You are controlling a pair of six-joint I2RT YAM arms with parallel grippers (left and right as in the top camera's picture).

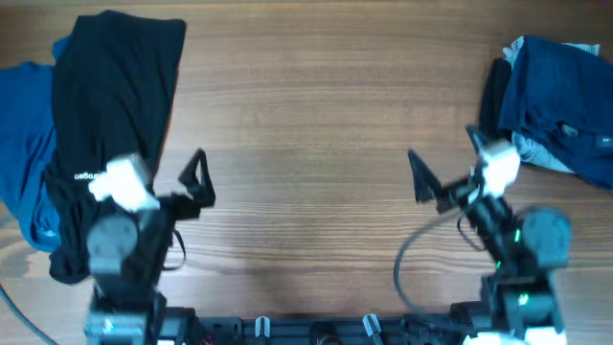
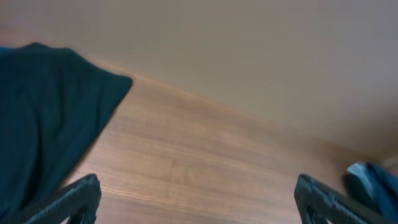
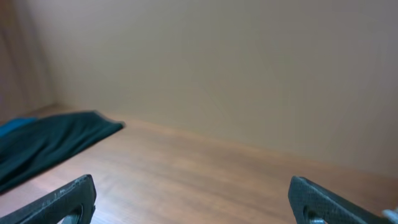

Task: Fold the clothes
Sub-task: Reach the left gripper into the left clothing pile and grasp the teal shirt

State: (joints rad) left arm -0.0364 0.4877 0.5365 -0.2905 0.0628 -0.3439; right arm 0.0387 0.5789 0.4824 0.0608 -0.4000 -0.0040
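I see the left gripper (image 2: 196, 196) over the wood table (image 1: 306, 105), fingers spread wide, holding nothing. The right gripper (image 3: 193, 190) is the same. A long black garment (image 1: 110, 115) lies at the left, over a blue T-shirt (image 1: 24, 144). More dark blue clothes (image 1: 556, 96) sit piled far right.

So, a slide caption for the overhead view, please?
Left end effector and right end effector open; black garment left, navy pile right.

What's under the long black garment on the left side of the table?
A blue T-shirt shows from under the left edge of the black garment. How far it runs beneath, or whether anything else lies there, is covered.
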